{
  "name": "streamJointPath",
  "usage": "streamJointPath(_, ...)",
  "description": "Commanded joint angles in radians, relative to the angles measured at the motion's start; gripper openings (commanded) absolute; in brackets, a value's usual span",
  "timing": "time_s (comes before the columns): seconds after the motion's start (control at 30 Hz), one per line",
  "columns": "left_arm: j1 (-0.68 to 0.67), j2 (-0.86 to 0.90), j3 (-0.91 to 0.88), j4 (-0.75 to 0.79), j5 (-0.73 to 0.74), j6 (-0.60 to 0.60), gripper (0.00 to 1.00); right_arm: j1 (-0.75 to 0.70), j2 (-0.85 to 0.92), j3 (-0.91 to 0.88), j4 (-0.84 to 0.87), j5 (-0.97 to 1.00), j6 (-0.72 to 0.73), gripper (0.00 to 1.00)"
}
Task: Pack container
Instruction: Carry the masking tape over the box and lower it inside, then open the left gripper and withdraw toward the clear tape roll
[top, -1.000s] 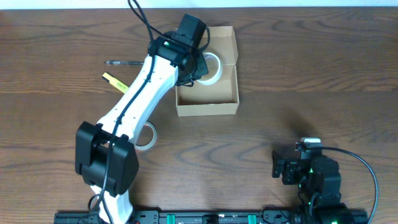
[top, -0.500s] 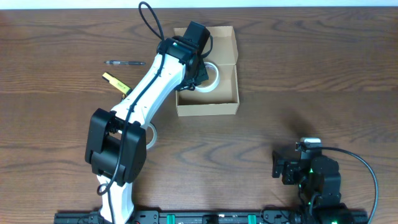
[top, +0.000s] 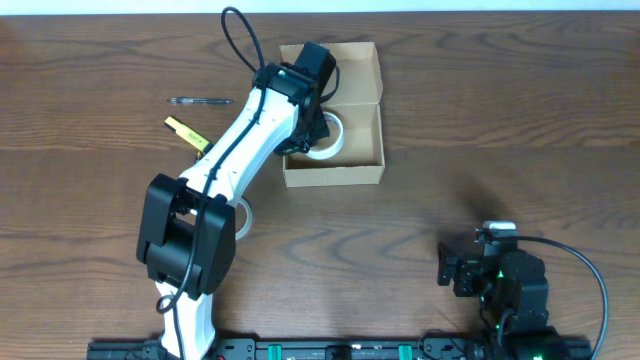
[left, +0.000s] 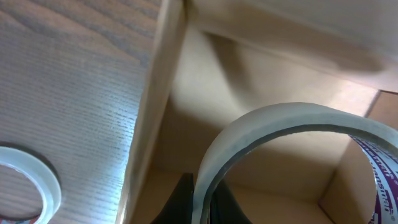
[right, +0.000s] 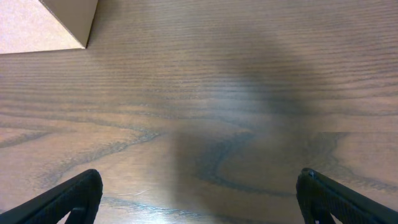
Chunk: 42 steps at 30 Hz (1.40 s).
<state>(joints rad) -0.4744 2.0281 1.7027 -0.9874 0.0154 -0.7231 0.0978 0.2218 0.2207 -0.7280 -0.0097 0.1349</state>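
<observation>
Jaws of the left gripper (left: 203, 200) pinch the thin wall of a tape roll (left: 283, 127), held on edge inside the container (top: 335, 176), near its left wall. The container sits at the far middle of the surface (top: 520, 120), mouth up. Its flap (top: 352, 62) is laid back toward the far edge, so box and flap together run long from near to far. A second tape roll (top: 241, 218) lies flat by the left arm, and a pen (top: 200, 101) and a yellow strip (top: 185, 132) lie farther left. The right gripper (right: 199, 193) is spread wide over bare wood, well apart from the container.
</observation>
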Motion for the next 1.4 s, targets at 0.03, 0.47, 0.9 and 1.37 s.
streamJointPath(0.03, -0.006, 0.012, -0.064, 0.050, -0.026, -0.026, 0.06, -0.008, -0.005, -0.001, 0.002, 0.006, 0.017, 0.99)
streamJointPath(0.47, -0.008, 0.012, -0.105, 0.125, -0.038, -0.025, 0.18, -0.008, -0.005, -0.001, 0.002, 0.006, 0.018, 0.99)
streamJointPath(0.9, -0.009, 0.006, -0.103, 0.155, -0.048, -0.025, 0.33, -0.008, -0.005, -0.001, 0.002, 0.006, 0.017, 0.99)
streamJointPath(1.37, 0.037, -0.323, -0.166, 0.191, -0.267, -0.137, 0.49, -0.008, -0.005, -0.001, 0.002, 0.006, 0.017, 0.99)
